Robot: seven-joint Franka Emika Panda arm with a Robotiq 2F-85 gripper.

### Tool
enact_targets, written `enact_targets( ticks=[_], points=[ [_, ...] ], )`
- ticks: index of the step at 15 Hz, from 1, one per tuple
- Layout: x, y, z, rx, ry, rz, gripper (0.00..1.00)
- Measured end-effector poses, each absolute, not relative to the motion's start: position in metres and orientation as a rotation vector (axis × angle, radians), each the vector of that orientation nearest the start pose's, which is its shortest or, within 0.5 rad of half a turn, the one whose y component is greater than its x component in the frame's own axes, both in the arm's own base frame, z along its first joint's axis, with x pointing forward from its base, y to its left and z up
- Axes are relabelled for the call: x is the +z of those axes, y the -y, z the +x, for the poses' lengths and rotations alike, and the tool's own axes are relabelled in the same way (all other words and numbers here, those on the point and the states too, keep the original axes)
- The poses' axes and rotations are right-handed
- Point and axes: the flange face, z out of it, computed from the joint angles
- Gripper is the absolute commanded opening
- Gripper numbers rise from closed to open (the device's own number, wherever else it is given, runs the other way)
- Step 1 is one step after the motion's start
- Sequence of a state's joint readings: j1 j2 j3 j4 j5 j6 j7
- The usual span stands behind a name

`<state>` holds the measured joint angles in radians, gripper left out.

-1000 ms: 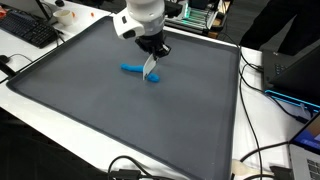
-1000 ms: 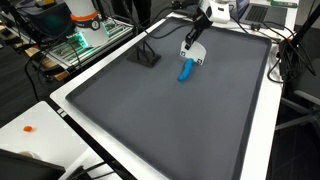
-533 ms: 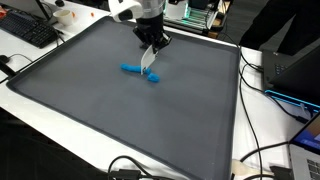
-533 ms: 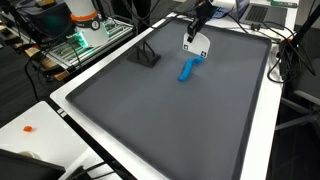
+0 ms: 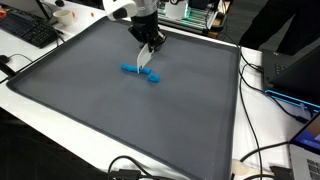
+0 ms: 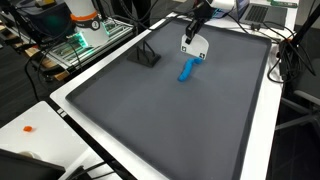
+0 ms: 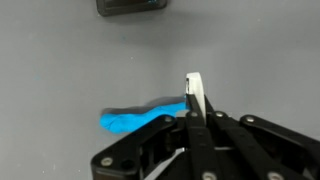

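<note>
The pincer (image 5: 147, 50), clamped on a white flat piece (image 6: 194, 47), holds it clear above the blue object (image 5: 138, 72), which lies untouched on the grey mat (image 5: 90, 110).

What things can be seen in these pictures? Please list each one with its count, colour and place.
mat: one, dark grey, covers most of the table
blue object: one, blue, long, lies on the mat under the gripper
white piece: one, white, flat, held close over the blue object
black stand: one, black, on the mat, apart from the blue object
keyboard: one, black, on the table beside the mat
small orange thing: one, orange, on the white table outside the mat
cables: several, black, around the mat
arm: one, white, above the mat
gripper: one, black, shut on the white piece
</note>
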<state>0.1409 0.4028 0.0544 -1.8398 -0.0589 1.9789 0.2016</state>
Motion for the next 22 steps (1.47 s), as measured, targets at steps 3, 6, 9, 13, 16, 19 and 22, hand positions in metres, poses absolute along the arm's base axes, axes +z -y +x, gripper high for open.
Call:
enact_targets(
  ticks=[3, 6, 9, 13, 16, 19, 22],
  points=[
    [0.287, -0.109, 0.599, 0.415, 0.074, -3.193, 0.01],
    [0.282, -0.107, 0.599, 0.426, 0.106, -3.188, 0.01],
    [0.276, -0.106, 0.6, 0.422, 0.137, -3.185, 0.01],
    [0.269, -0.106, 0.604, 0.389, 0.18, -3.199, 0.01],
    [0.266, -0.105, 0.606, 0.373, 0.206, -3.216, 0.01],
    [0.263, -0.105, 0.606, 0.369, 0.218, -3.22, 0.01],
    [0.26, -0.105, 0.606, 0.374, 0.225, -3.218, 0.01]
  ],
)
